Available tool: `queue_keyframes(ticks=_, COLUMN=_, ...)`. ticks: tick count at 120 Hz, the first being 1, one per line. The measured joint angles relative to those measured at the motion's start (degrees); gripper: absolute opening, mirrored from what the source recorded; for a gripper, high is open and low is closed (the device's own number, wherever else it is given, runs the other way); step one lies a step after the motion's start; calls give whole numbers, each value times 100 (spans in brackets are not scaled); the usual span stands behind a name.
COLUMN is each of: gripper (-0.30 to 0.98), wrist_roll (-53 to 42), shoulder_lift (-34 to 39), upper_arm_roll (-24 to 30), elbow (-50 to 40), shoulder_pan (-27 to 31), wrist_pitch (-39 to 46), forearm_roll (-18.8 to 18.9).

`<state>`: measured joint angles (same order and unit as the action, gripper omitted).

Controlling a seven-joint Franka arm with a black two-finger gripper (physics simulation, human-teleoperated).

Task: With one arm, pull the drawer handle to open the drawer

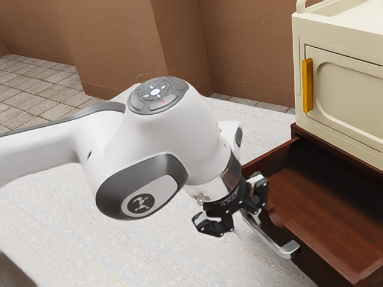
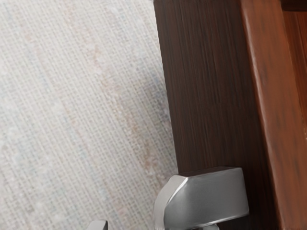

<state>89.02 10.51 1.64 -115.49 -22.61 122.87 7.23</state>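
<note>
Pale surface (image 1: 143, 251); arm (image 1: 179, 134) aslant beside drawer (image 1: 320, 254)

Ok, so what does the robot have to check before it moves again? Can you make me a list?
1. Drawer is open: ok, its inside shows.
2. Drawer is out as far as it goes: cannot tell.
3. Gripper is open, fingers apart: ok.
4. Gripper is well away from the silver handle: not ok, it is right beside it.
5. Gripper is not touching the handle: cannot tell.
6. Cream cabinet's door is shut: ok.
</note>
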Motion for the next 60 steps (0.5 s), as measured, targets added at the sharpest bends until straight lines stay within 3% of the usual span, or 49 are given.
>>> queue_keyframes(ticks=52, gripper=20, wrist_roll=15, shoulder_lift=326, upper_arm_roll=-25, elbow=-14, shoulder_pan=-11, wrist_pitch=-74, forearm_roll=206)
queue_keyframes(ticks=60, gripper=28, wrist_roll=14, shoulder_lift=400, upper_arm_roll=-135, elbow=302, shoulder_pan=210, wrist_pitch=-322, forearm_roll=228)
